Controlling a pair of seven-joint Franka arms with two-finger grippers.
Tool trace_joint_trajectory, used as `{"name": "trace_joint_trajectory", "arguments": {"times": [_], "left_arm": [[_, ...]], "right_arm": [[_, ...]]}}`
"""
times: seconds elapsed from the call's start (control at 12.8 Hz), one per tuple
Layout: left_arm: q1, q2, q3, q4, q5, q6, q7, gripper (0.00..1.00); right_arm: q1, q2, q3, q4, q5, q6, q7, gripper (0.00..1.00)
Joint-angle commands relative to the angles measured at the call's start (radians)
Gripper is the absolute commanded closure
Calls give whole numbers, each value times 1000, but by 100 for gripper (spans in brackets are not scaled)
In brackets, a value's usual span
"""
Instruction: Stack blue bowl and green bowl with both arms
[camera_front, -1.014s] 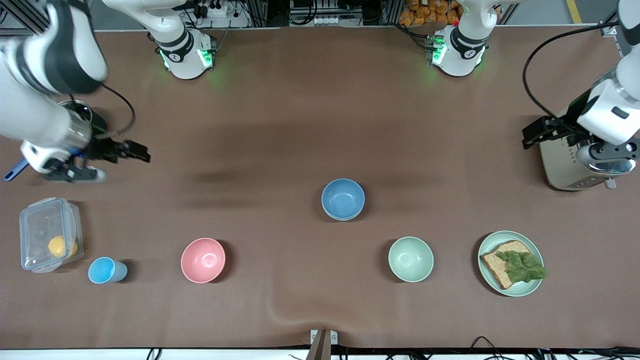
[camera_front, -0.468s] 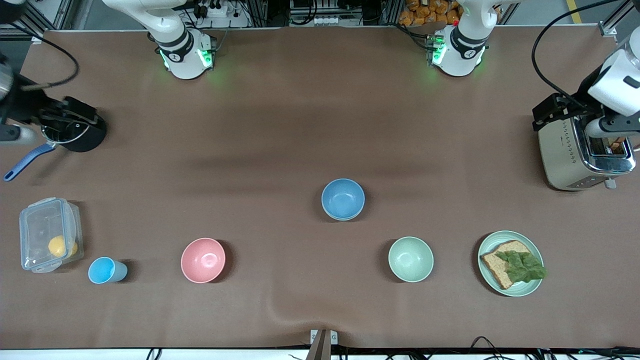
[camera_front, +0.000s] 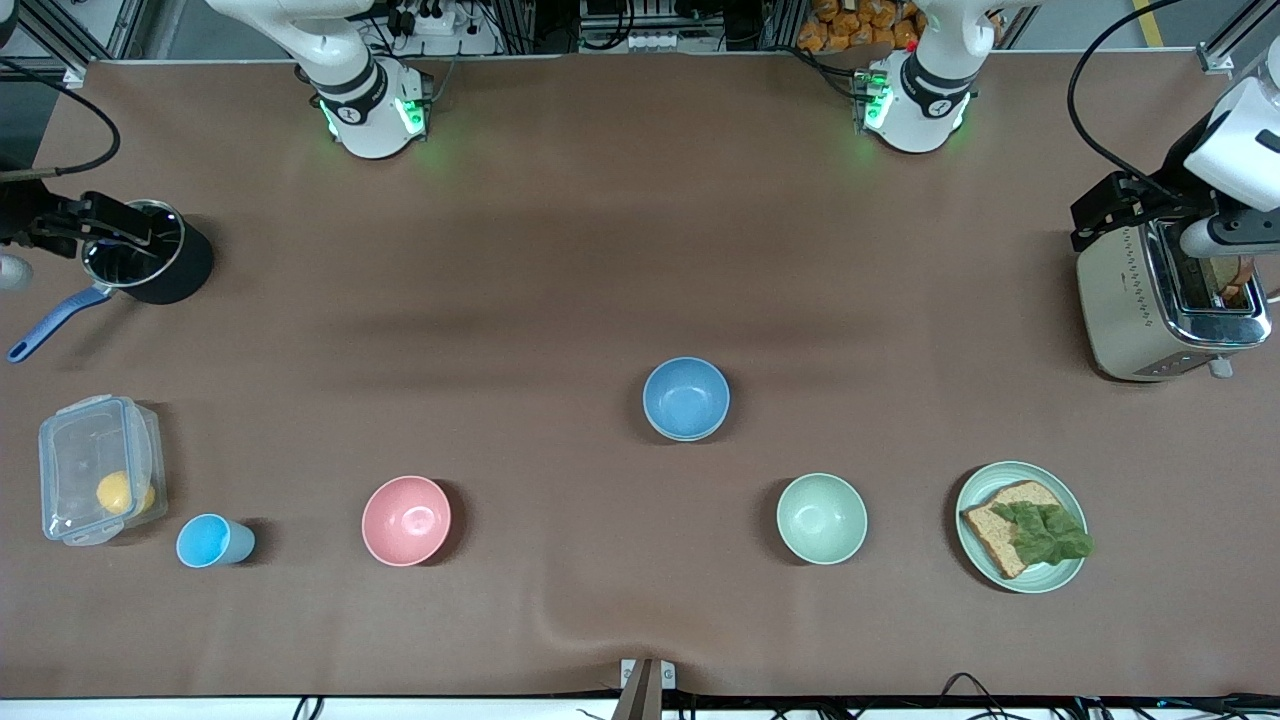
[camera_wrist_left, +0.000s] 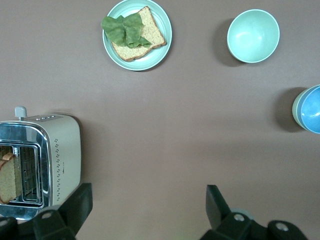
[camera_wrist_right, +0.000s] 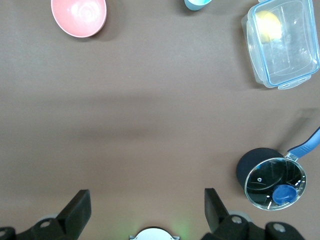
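Blue bowl (camera_front: 686, 396) nests in green bowl (camera_wrist_left: 295, 109) mid-frame, so I hold my left gripper (camera_front: 1100, 215) spread and empty over the toaster (camera_front: 1125, 310), my right gripper (camera_front: 108, 225) likewise over the pot (camera_front: 150, 265).

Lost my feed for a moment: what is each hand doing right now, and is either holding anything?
Left hand: open, empty, over the toaster.
Right hand: open, empty, over the pot.
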Motion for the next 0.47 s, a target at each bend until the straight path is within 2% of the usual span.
{"name": "trace_joint_trajectory", "arguments": {"times": [0.0, 0.39], "left_arm": [[6, -5, -5, -24, -12, 11, 31, 0], [0, -6, -7, -19, -12, -24, 15, 0]], "right_arm": [[-25, 15, 14, 34, -18, -24, -22, 0], [-23, 11, 20, 40, -18, -35, -22, 0]]}}
